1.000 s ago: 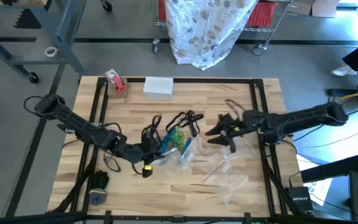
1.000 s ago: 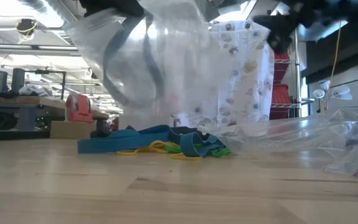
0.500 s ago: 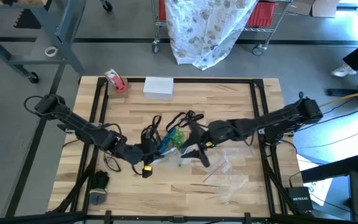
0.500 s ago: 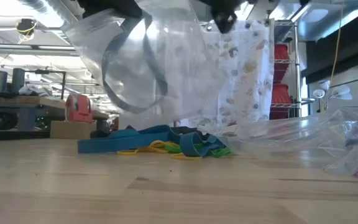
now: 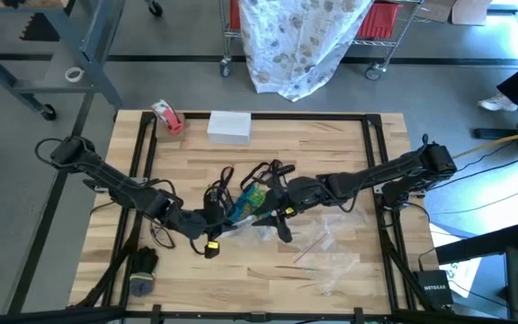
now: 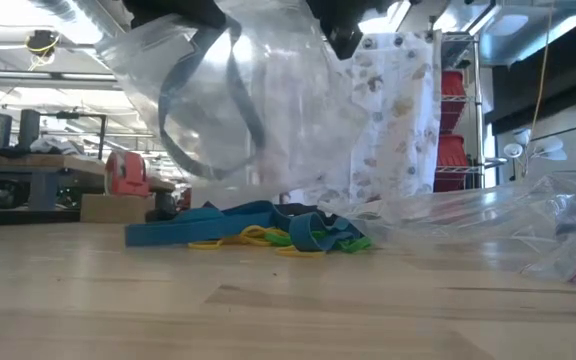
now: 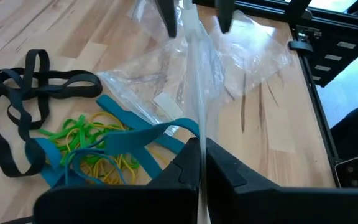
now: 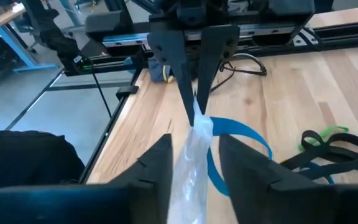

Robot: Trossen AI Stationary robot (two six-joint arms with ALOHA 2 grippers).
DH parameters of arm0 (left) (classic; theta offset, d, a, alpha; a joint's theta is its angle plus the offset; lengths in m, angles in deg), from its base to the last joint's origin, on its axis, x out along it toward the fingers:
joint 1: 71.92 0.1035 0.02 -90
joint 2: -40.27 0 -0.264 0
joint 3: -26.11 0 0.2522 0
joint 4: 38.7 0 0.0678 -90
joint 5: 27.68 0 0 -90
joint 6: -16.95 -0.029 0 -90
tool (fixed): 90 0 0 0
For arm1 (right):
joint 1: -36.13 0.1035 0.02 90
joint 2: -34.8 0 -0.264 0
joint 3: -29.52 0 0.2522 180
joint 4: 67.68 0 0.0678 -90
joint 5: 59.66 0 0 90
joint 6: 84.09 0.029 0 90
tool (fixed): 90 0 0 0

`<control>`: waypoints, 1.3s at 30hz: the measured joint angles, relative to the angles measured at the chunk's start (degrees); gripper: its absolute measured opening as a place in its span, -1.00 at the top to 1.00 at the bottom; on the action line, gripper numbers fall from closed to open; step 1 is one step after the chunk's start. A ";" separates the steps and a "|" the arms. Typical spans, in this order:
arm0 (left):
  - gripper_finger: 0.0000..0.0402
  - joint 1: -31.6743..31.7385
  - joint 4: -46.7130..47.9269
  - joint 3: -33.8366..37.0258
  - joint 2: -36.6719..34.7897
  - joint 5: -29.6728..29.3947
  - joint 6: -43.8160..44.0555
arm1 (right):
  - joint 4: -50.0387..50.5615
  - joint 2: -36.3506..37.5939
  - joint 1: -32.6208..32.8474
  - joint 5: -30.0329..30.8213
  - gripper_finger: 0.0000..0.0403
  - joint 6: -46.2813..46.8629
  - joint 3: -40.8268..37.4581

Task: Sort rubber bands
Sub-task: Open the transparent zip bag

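Holding a clear bag (image 7: 194, 93) shut-fingered, the left gripper (image 5: 214, 222) faces the right gripper (image 8: 194, 165), whose parted fingers straddle the bag's far edge; rubber bands (image 5: 252, 191) lie just beside

Black, blue, green and yellow rubber bands (image 7: 73, 137) lie on the pale wooden surface (image 5: 331, 144); a clear bag (image 7: 194, 74) holds a blue band (image 6: 208, 110); red-and-white tape roll (image 5: 166, 116).

Rubber bands (image 5: 252, 193) heaped at table (image 5: 331, 144) centre. Held-up plastic bag (image 6: 238, 110) just at their 6 o'clock, between left gripper (image 5: 214, 219) at 8 and right gripper (image 5: 272, 216) at 4. Loose bags (image 5: 326, 252) at 4 o'clock. Tape roll (image 5: 166, 117) and box (image 5: 229, 126) at 11–12, far edge.
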 joint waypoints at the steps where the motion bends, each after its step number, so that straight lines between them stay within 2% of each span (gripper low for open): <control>1: 1.00 0.00 0.01 0.00 0.00 0.00 0.00 | -0.08 0.02 0.00 0.00 0.52 0.00 0.00; 6: 1.00 0.00 0.07 0.00 0.00 0.00 0.15 | 0.16 0.03 -0.02 0.00 0.88 -1.16 0.00; 8: 0.99 0.00 0.05 0.00 0.00 0.02 0.22 | 1.29 0.04 -0.02 0.24 0.97 -2.92 0.00; 15: 0.94 0.75 -0.22 0.02 0.00 0.18 4.39 | 2.56 0.04 0.00 2.01 0.99 -4.59 0.00; 24: 0.56 2.19 -0.79 -3.61 -2.25 -0.17 1.14 | 4.34 0.04 0.00 3.25 1.00 -4.81 0.00; 27: 0.48 3.46 -3.60 -3.69 -1.72 -0.48 -0.20 | 4.47 0.04 0.00 4.73 1.00 -4.83 0.00; 32: 0.46 5.53 -6.66 -3.69 1.33 -0.48 -4.72 | 4.33 0.04 -0.02 5.16 1.00 -4.83 -0.02; 39: 0.46 7.31 -6.66 -3.69 2.12 -0.42 -7.89 | 4.52 0.04 -0.02 5.11 1.00 -4.55 -0.02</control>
